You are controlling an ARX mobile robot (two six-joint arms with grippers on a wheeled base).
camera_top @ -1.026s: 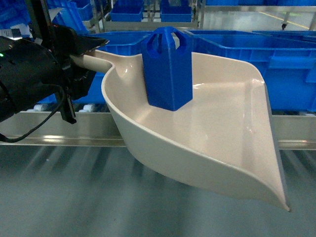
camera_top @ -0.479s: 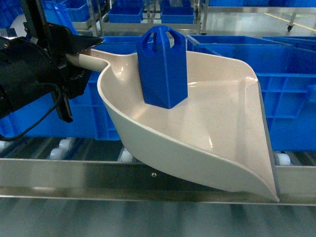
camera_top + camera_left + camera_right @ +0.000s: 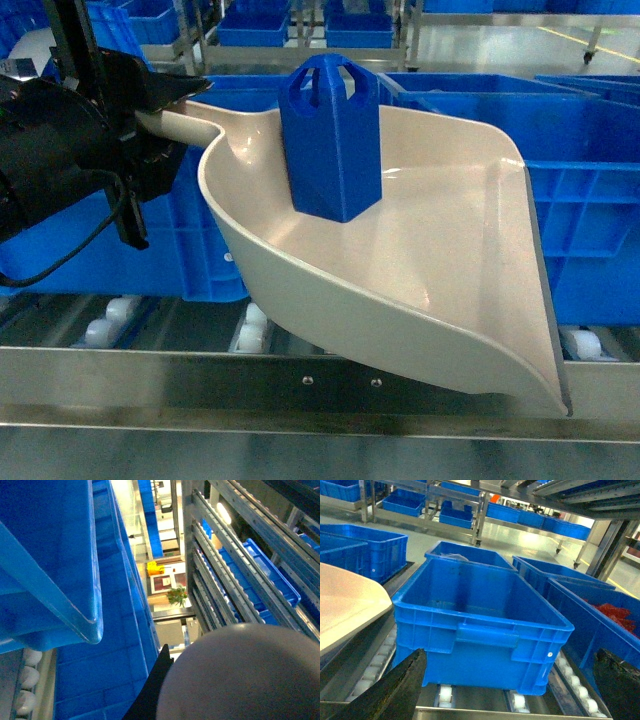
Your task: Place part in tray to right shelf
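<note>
The beige tray [image 3: 440, 280] hangs tilted above the right shelf's steel front rail [image 3: 180, 385], its lip low at the right. My left gripper [image 3: 172, 110] is shut on the tray's handle [image 3: 195, 122] at the left. The bright-blue part [image 3: 332, 140] stands upright inside the tray, near its back wall. In the left wrist view the beige handle [image 3: 245, 675] fills the lower right beside one black finger [image 3: 152, 697]. My right gripper [image 3: 507, 697] is open and holds nothing, facing a blue crate [image 3: 480, 625] on the rollers. The tray's edge [image 3: 345, 605] shows at the left.
Large blue crates [image 3: 580, 210] stand on the white rollers [image 3: 108, 320] right behind the tray. More crates [image 3: 365, 550] sit to both sides, one with red pieces [image 3: 612, 615]. Other racks [image 3: 235, 580] rise in the background.
The shelf rail has sunk lower in the head view and the crates look larger and nearer. The tray and part stay put in my left gripper.
</note>
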